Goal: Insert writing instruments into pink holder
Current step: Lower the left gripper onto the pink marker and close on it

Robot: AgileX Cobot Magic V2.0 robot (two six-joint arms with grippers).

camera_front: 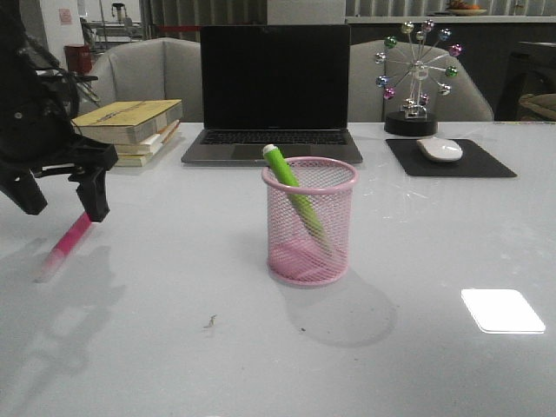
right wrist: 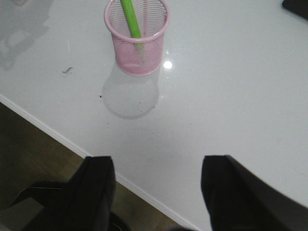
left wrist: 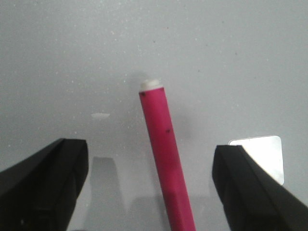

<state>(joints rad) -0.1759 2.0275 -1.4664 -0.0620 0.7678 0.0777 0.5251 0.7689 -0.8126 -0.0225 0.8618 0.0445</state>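
The pink holder (camera_front: pixel 310 221) stands upright mid-table, with the lime green marker (camera_front: pixel 291 187) leaning inside it, whitish end up over the rim. At the far left the hot pink marker (camera_front: pixel 65 246) lies flat on the table. My left gripper (camera_front: pixel 62 204) hangs open just above it. In the left wrist view the pink marker (left wrist: pixel 166 154) runs between the spread fingers of the left gripper (left wrist: pixel 151 185), touching neither. My right gripper (right wrist: pixel 156 192) is open and empty over the table's front edge, with the holder (right wrist: pixel 137 38) and green marker (right wrist: pixel 130 19) well ahead of it.
A laptop (camera_front: pixel 274 95) stands open behind the holder, with stacked books (camera_front: pixel 130 126) to its left. At the back right are a white mouse (camera_front: pixel 440 149) on a black pad (camera_front: pixel 452 161) and a ferris-wheel ornament (camera_front: pixel 417 78). The table's front edge (right wrist: pixel 57 137) shows.
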